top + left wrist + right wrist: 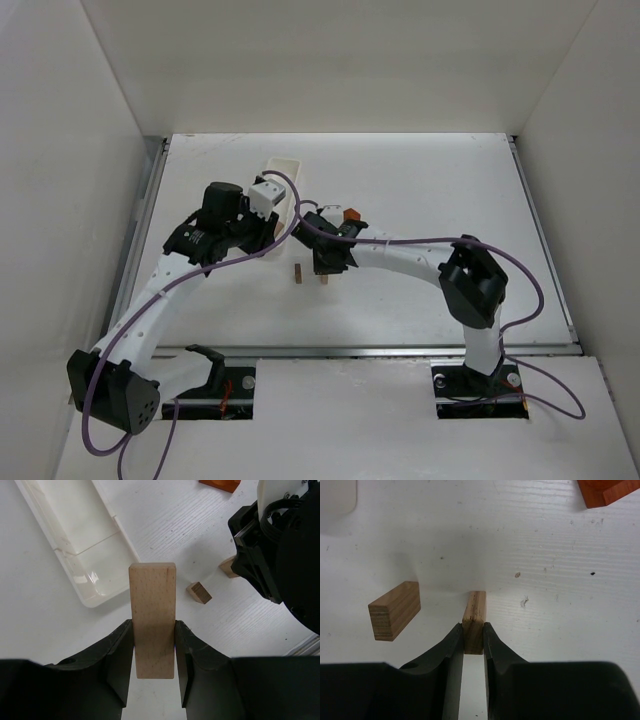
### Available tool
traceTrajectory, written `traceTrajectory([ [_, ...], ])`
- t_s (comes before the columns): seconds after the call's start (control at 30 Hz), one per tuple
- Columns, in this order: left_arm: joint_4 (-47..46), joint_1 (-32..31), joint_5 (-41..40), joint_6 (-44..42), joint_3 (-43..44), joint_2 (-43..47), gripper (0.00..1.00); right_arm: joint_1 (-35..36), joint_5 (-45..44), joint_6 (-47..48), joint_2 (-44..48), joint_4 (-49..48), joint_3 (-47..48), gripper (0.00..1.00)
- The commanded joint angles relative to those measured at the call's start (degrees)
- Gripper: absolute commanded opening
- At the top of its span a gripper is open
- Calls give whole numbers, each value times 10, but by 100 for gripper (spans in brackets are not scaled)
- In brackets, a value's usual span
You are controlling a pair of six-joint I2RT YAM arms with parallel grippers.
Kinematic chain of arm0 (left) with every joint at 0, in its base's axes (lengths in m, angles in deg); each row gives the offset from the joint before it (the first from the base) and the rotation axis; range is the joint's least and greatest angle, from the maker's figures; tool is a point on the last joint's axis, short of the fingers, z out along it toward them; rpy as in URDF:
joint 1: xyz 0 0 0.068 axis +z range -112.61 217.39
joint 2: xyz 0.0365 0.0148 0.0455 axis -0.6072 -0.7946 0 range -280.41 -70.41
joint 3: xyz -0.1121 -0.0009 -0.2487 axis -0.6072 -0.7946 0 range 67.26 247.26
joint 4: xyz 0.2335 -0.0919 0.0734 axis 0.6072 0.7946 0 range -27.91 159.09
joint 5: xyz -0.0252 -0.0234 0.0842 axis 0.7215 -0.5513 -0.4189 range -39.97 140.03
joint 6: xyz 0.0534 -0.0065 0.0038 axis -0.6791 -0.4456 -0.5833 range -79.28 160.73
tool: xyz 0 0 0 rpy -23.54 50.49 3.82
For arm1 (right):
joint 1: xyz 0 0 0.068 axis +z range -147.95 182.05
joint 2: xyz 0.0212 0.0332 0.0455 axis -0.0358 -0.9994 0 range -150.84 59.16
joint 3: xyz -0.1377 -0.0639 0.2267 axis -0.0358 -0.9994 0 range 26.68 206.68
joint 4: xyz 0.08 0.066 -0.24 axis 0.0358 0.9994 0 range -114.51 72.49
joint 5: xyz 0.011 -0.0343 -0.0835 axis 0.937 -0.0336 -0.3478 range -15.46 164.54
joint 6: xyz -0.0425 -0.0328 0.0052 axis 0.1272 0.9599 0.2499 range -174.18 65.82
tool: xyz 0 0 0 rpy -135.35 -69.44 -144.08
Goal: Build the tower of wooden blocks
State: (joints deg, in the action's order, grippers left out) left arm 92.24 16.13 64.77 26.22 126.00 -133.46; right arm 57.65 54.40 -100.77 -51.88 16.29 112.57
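left tool (152,630): gripping crossbar block (152,590), long axis pointing away; free upright (199,592) right of the crossbar block. right tool (473,630): pinching second upright (475,605).

A long white tray (75,535) lies on the white table (450,200).

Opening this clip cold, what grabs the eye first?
The left claw clamps a long light tan wooden block, close to the long white plastic tray. The right claw pinches a small tan wooden block held upright, with a matching block standing apart on its left in the right wrist view. An orange-red wooden piece lies beyond them.
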Motion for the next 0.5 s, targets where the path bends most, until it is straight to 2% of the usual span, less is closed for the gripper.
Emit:
traceTrajectory([
  [0.0, -13, 3, 6, -3, -6, 17, 0, 0, -31, -21, 4, 17, 5, 0],
  [0.2, -13, 3, 6, -3, -6, 17, 0, 5, -62, -21, 9, 17, 6, 0],
  [0.47, -13, 3, 6, -3, -6, 17, 0, 5, -51, -10, 3, 6, 11, 0],
])
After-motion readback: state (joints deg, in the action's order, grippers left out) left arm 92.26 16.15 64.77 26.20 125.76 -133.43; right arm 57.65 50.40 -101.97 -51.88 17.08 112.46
